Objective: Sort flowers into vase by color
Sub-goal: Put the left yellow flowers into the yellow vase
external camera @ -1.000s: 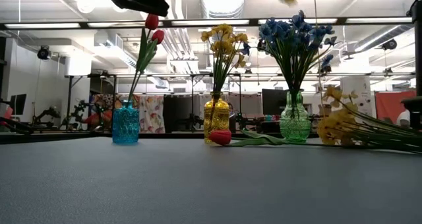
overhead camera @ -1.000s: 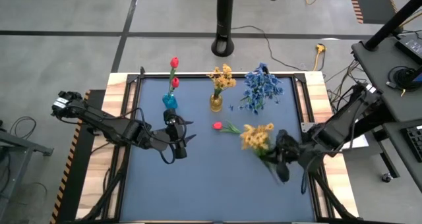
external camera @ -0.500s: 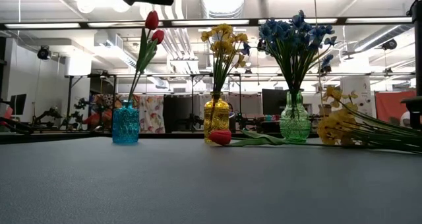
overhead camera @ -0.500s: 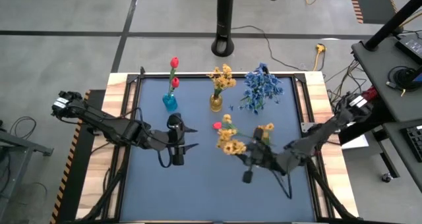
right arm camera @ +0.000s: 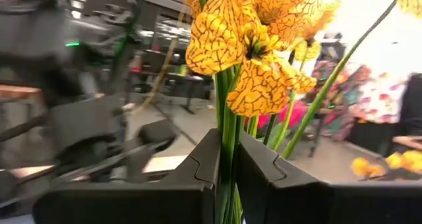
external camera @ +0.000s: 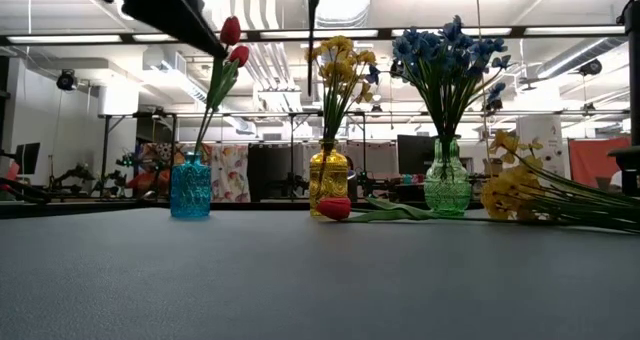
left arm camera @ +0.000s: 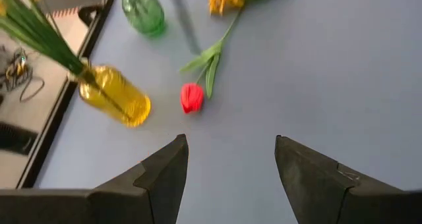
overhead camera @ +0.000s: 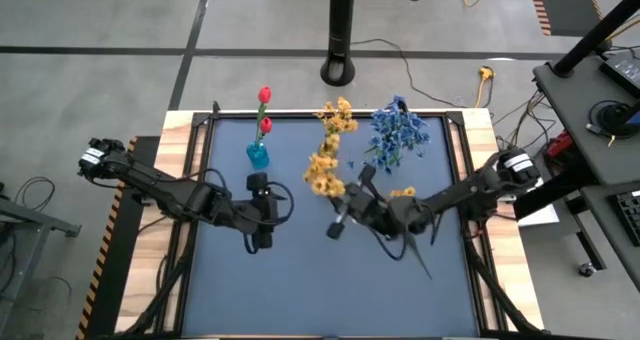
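Right wrist view: the right hand is clamped on the yellow sprig high on its stems, mid-frame; light, springy, top-heavy stuff, best pinched there. Left hand hangs apart above the bench.

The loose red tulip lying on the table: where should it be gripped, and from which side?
Probably by the green stem, just behind the bud, not the soft bud itself. The red tulip lies flat on the table, so coming straight down from above with the fingers across the stem looks best. The open left end effector sits nearest to it.
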Motion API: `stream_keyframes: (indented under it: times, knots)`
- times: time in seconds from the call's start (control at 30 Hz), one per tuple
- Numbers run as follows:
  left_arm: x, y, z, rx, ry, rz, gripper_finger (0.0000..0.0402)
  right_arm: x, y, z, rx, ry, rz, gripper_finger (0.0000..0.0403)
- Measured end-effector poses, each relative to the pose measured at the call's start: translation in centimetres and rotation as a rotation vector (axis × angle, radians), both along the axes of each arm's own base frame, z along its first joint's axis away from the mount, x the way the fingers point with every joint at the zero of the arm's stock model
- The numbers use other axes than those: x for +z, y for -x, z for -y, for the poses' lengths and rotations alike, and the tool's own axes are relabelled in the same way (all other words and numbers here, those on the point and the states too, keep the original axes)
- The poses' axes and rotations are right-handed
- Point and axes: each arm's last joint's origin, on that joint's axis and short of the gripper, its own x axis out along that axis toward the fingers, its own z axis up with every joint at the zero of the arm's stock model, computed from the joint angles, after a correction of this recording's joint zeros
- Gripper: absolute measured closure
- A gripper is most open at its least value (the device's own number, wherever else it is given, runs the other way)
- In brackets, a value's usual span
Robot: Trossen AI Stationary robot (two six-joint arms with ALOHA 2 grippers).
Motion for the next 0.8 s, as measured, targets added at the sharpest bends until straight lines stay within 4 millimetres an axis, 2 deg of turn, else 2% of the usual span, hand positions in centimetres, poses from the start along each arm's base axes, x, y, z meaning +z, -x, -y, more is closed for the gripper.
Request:
stream_keyframes:
  times: [0.2,0.47,0.63,0.8]
  knots:
    - [-0.2,0.2,-0.1,0.016,0.004,-0.024,0.0191,0.6,-1.9,3.3,-0.117,0.045,-0.014,0.0374]
    - [-0.3,0.4,-0.2,0.016,-0.004,-0.045,0.0191,0.2,-2.2,8.5,-0.239,-0.015,0.009,0.0374]
    - [-0.3,0.4,-0.3,0.044,-0.036,-0.039,0.0191,-0.3,-2.4,10.1,-0.279,-0.003,-0.016,0.0374]
    - [-0.3,0.5,-0.4,0.068,-0.065,-0.037,0.0191,-0.3,-2.4,10.7,-0.298,0.016,-0.031,0.0375]
